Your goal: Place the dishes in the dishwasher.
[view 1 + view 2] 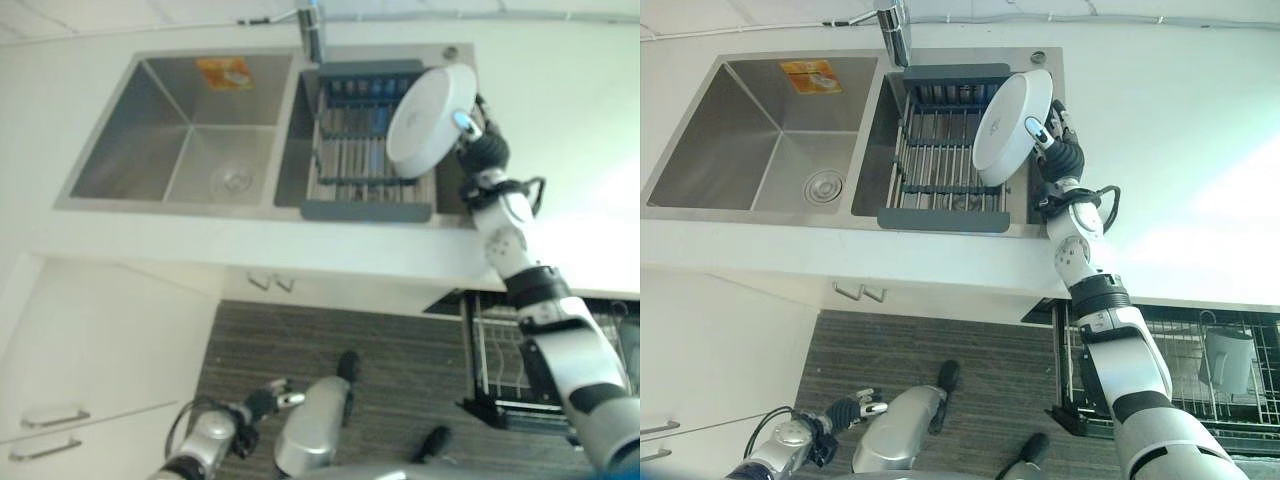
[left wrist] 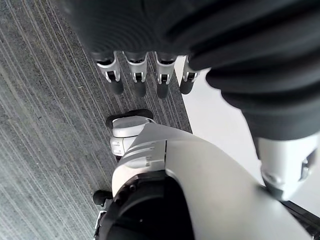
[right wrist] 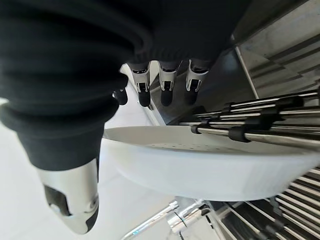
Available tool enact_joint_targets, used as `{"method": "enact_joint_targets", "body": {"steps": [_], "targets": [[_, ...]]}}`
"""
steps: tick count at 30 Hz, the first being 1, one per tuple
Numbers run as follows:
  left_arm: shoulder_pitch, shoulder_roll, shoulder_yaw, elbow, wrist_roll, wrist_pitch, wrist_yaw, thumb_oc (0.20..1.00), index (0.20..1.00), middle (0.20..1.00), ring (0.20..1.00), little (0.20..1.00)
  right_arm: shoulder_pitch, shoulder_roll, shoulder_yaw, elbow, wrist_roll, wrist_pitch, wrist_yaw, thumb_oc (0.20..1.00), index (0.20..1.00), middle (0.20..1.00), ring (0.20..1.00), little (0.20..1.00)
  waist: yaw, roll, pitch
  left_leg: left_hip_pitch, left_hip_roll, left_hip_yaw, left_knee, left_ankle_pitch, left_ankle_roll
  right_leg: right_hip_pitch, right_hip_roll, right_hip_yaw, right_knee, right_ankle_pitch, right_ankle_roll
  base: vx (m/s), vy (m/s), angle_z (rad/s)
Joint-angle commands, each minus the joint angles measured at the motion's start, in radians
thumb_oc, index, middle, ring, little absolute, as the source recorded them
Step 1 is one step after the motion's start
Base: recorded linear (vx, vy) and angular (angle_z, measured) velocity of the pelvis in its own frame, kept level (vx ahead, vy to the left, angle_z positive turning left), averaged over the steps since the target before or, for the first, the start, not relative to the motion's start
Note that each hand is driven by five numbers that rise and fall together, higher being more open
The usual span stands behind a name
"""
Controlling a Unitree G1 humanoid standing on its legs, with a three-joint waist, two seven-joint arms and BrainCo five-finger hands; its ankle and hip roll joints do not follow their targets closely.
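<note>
Over the right basin of the steel sink, a dark drying rack spans the opening, and at its right edge the right hand is open beside a tilted white plate, while the left hand hangs low, fingers relaxed.

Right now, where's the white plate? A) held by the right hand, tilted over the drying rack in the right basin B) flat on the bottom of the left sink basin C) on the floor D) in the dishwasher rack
A: the right hand grips the rim of the white plate, which stands tilted over the drying rack in the right basin, well above the pulled-out dishwasher rack.
</note>
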Motion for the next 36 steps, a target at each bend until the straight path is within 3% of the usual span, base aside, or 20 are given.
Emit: {"method": "enact_joint_targets", "body": {"steps": [1,15,16,17,18,27,28,33,36], "targets": [[0.011,0.025,-0.050,0.009,-0.032,-0.012,-0.008,1.000,1.000,1.000,1.000,1.000,-0.041,-0.041,0.038,-0.005,-0.014,-0.028,0.027,1.000,1.000,1.000,1.000,1.000,0.030,0.021,-0.021,0.048,0.046,-0.035,-0.199,0.089,-0.069,0.018,-0.076,0.018,0.022,0.099,0.063,0.00,0.000,0.00],[0.005,0.029,-0.037,0.003,-0.036,-0.002,-0.011,1.000,1.000,1.000,1.000,1.000,-0.068,-0.060,0.051,0.003,-0.054,0.008,0.007,1.000,1.000,1.000,1.000,1.000,0.036,0.013,-0.017,0.052,0.041,-0.036,-0.202,0.085,-0.065,0.015,-0.082,0.014,0.030,0.103,0.065,0.00,0.007,0.03],[0.005,0.029,-0.039,0.002,-0.038,-0.001,-0.011,1.000,1.000,1.000,1.000,1.000,-0.069,-0.062,0.052,0.008,-0.064,0.007,0.003,0.827,0.827,0.827,0.827,0.827,0.036,0.013,-0.016,0.053,0.041,-0.037,-0.203,0.085,-0.065,0.016,-0.081,0.014,0.029,0.103,0.065,0.00,-0.004,0.04],[0.003,0.028,-0.037,0.006,-0.038,-0.001,-0.013,1.000,1.000,1.000,1.000,1.000,-0.073,-0.062,0.055,0.017,-0.079,0.007,-0.008,0.241,0.241,0.241,0.241,0.241,0.037,0.012,-0.017,0.054,0.041,-0.038,-0.205,0.085,-0.064,0.015,-0.082,0.013,0.029,0.105,0.065,0.00,-0.002,0.03],[0.002,0.026,-0.038,0.009,-0.034,-0.001,-0.012,1.000,1.000,1.000,1.000,1.000,-0.080,-0.067,0.057,0.026,-0.086,0.012,-0.012,0.200,0.200,0.200,0.200,0.200,0.038,0.011,-0.017,0.055,0.041,-0.039,-0.205,0.085,-0.065,0.016,-0.081,0.012,0.029,0.106,0.065,0.00,0.000,0.00],[-0.001,0.024,-0.027,0.018,-0.077,0.021,-0.016,1.000,1.000,1.000,1.000,1.000,-0.121,-0.087,0.081,0.043,-0.122,0.009,-0.016,0.200,0.200,0.200,0.200,0.200,0.044,0.011,-0.013,0.057,0.036,-0.041,-0.208,0.084,-0.063,0.011,-0.084,0.010,0.030,0.109,0.066,0.00,0.002,0.01],[0.000,0.023,-0.023,0.023,-0.082,0.023,-0.017,1.000,1.000,1.000,1.000,1.000,-0.124,-0.086,0.084,0.040,-0.132,0.004,-0.021,0.200,0.200,0.200,0.200,0.200,0.045,0.007,-0.016,0.069,0.041,-0.046,-0.214,0.065,-0.070,0.019,-0.079,0.020,0.028,0.094,0.074,0.07,-0.037,0.02],[0.001,0.023,-0.006,0.037,-0.097,0.021,-0.027,1.000,1.000,1.000,1.000,1.000,-0.135,-0.087,0.099,0.034,-0.171,-0.030,-0.022,0.200,0.200,0.200,0.200,0.200,0.050,0.003,-0.015,0.074,0.043,-0.046,-0.220,0.064,-0.071,0.019,-0.077,0.017,0.027,0.096,0.075,0.01,-0.011,0.02],[0.006,0.020,0.010,0.043,-0.104,0.020,-0.033,1.000,1.000,1.000,1.000,1.000,-0.130,-0.087,0.098,0.016,-0.153,-0.092,0.004,0.200,0.200,0.200,0.200,0.200,0.049,0.003,-0.015,0.077,0.043,-0.044,-0.223,0.064,-0.070,0.017,-0.075,0.017,0.026,0.098,0.075,0.00,0.000,0.00]]}}
